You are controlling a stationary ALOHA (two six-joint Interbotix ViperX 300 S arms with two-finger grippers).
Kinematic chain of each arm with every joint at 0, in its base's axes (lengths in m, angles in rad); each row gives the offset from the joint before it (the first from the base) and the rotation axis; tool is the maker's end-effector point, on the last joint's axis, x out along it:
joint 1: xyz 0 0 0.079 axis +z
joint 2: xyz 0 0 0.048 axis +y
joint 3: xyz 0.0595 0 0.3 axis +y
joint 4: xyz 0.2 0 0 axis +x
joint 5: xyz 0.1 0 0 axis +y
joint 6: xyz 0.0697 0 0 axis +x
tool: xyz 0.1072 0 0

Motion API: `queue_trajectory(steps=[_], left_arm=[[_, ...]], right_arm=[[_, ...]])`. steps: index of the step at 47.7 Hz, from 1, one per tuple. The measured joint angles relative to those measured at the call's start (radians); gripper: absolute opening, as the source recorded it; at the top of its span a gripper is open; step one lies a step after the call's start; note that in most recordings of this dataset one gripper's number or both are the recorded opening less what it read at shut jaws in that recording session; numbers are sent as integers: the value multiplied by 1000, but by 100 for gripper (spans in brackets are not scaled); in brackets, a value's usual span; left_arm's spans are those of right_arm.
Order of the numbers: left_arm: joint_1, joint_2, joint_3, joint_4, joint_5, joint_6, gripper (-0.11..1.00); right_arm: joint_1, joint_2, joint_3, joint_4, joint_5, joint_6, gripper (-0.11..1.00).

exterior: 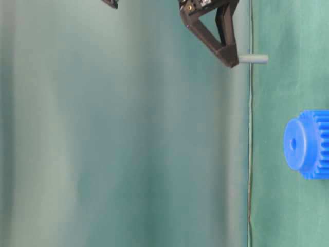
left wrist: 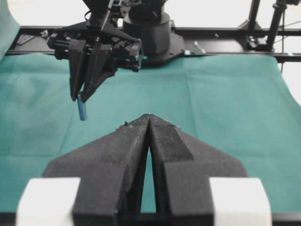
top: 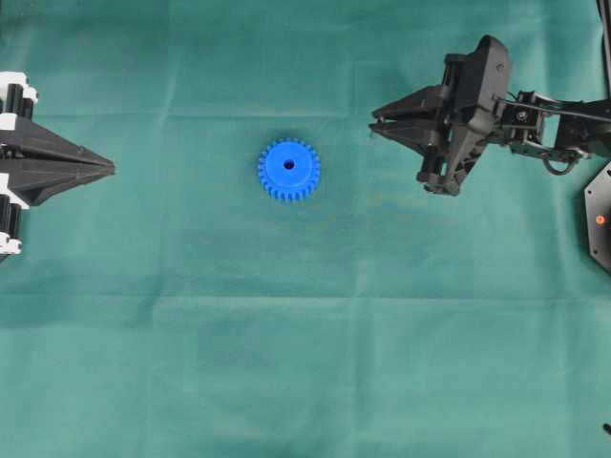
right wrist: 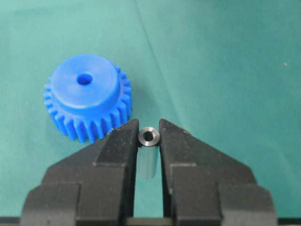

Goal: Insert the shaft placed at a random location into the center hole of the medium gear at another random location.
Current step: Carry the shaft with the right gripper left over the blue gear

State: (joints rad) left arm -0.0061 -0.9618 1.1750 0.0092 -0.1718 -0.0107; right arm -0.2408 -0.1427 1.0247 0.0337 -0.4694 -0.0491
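Observation:
The medium gear (top: 288,170), bright blue and toothed, lies flat on the green cloth with its center hole (top: 288,165) facing up. My right gripper (top: 374,122) hangs above the cloth to the gear's right, shut on the shaft (right wrist: 149,137). The shaft is a small silvery-grey pin that points down from the fingertips (exterior: 253,58). In the right wrist view the gear (right wrist: 87,96) sits just ahead and left of the pin, with its hole (right wrist: 84,79) uncovered. My left gripper (top: 110,168) rests at the left edge, shut and holding nothing (left wrist: 149,117).
The green cloth (top: 305,363) covers the whole table. A black plate with an orange dot (top: 600,219) sits at the right edge. In the left wrist view the right arm's black base (left wrist: 155,33) and a frame rail stand at the far side.

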Motion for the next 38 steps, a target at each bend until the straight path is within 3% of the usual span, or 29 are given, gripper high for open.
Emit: queue_trajectory(steps=[38], left_arm=[[0,0,0,2,5,0,0]], right_arm=[[103,227,-311,0,71,0,14]])
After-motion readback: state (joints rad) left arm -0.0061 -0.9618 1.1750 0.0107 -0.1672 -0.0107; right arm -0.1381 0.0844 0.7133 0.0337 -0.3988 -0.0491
